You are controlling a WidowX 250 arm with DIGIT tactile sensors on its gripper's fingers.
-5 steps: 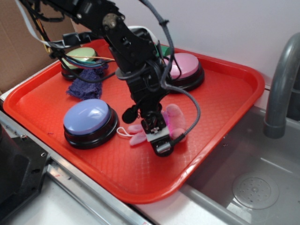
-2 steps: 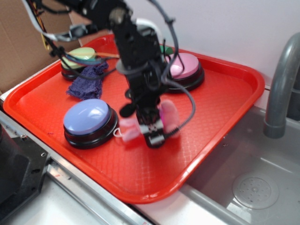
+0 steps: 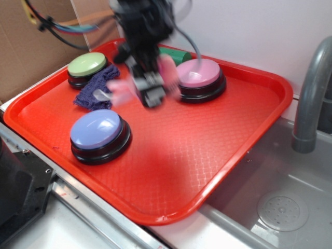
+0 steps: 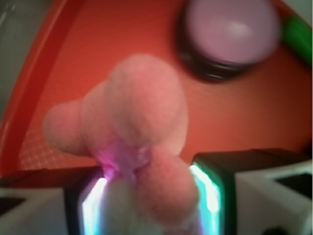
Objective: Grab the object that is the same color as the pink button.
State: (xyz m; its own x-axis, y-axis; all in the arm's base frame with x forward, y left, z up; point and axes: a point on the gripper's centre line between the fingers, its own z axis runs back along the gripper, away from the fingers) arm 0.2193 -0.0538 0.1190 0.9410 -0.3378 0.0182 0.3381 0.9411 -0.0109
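My gripper (image 3: pixel 150 93) is shut on the small pink plush bunny (image 3: pixel 168 72) and holds it in the air above the middle-back of the red tray (image 3: pixel 249 119). Both are blurred by motion. In the wrist view the bunny (image 4: pixel 142 122) fills the space between the two fingers (image 4: pixel 210 191), its body sticking out past them. The pink button (image 3: pixel 199 75), a pale pink dome on a black base, stands at the back of the tray just right of the gripper. It also shows in the wrist view (image 4: pixel 227 34) at the upper right.
A lilac-blue button (image 3: pixel 99 134) stands front left on the tray, a green-topped button (image 3: pixel 87 66) back left, a purple knitted cloth (image 3: pixel 96 89) between them. A green cylinder (image 3: pixel 174 54) lies behind the gripper. A grey sink (image 3: pixel 280 207) and tap (image 3: pixel 311 93) are right.
The gripper has lifted the bunny off the tray floor and carried it up and back to the left, toward the purple cloth. The arm no longer hides the green button.
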